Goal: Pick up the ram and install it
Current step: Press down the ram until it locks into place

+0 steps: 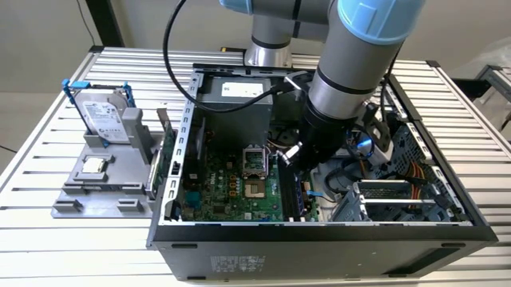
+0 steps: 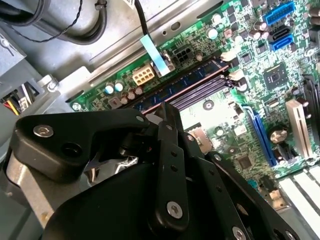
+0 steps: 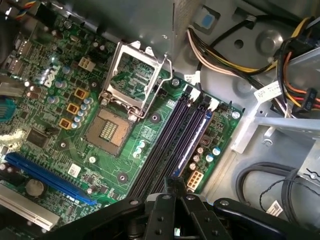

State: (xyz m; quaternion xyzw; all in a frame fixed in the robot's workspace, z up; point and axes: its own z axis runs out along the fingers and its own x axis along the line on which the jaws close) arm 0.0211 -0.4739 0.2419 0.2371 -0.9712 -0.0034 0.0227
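Gripper: (image 1: pixel 291 160) down inside the open computer case (image 1: pixel 319 230), low over the motherboard (image 1: pixel 231 197); in both wrist views the two black fingers (image 3: pixel 172 181) meet tip to tip with no gap and nothing between them; whether the tips touch the board below, I cannot tell

Ram: (image 1: pixel 303 197) a long dark stick standing on edge in the memory slots, at 5 o'clock from the gripper in the exterior view; in the second wrist view (image 2: pixel 180 90) its row of dark chips runs just beyond the fingertips (image 2: pixel 167 107) — apart from them; it sits in the outermost slot (image 3: pixel 196 140); how deep, I cannot tell

Processor socket: (image 3: pixel 112 130) frame lifted, beside the slots

Holder: grey stand (image 1: pixel 96 191) on the slatted table (image 1: pixel 48 239), at 9 o'clock from the case — it carries the hard drive (image 1: pixel 104 116) upright and the processor chip (image 1: pixel 96 165) lying flat
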